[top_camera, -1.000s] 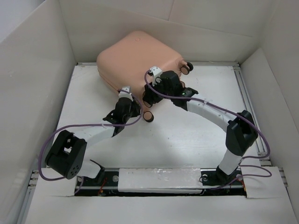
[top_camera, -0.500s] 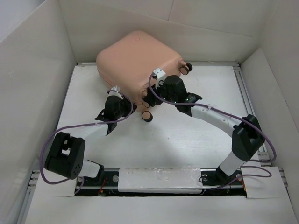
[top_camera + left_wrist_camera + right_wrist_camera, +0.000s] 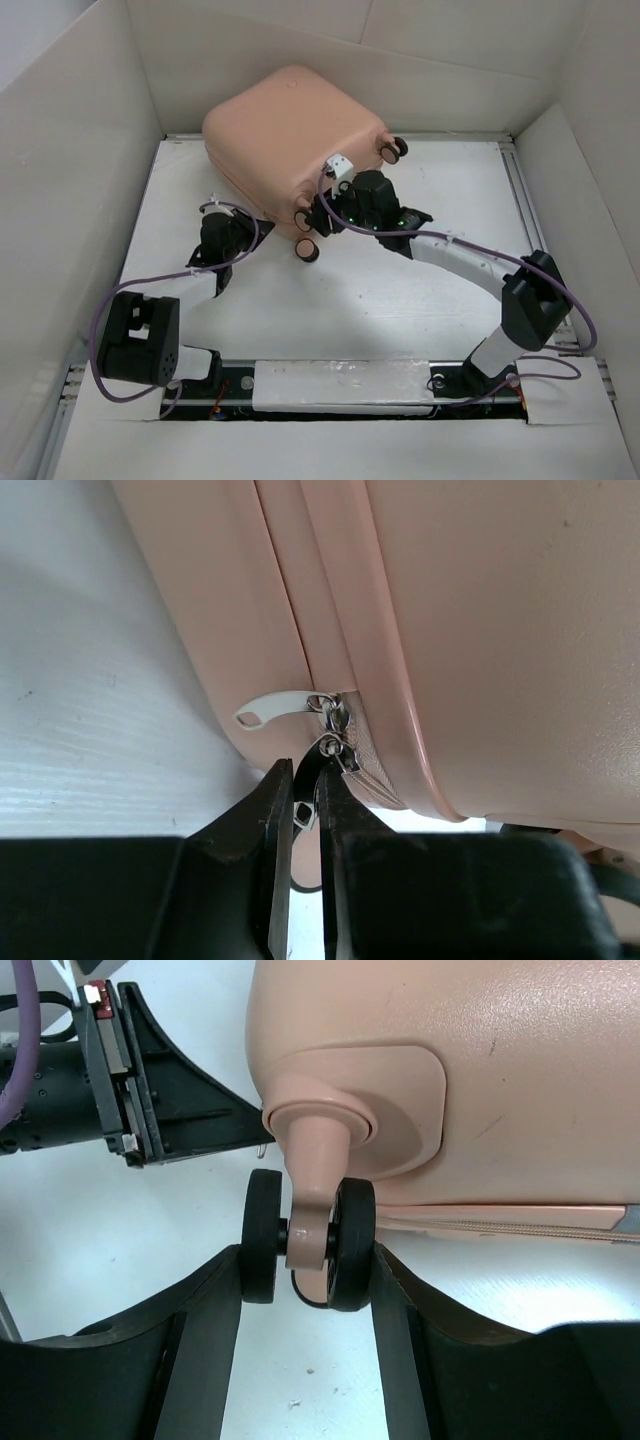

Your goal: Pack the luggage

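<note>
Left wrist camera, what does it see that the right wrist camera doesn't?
Only the left wrist view shows the left fingers pinching the lower zipper pull, with the upper zipper pull sticking out free above it. Only the right wrist view shows the caster wheel squeezed between the right fingers. Both show the peach luggage and the white table.

Peach-pink luggage (image 3: 285, 125) sits closed, near the back of the white tabletop (image 3: 400, 290). Left gripper (image 3: 250, 223) is at its near edge, right gripper (image 3: 313, 220) right by a caster wheel (image 3: 307, 251).
</note>
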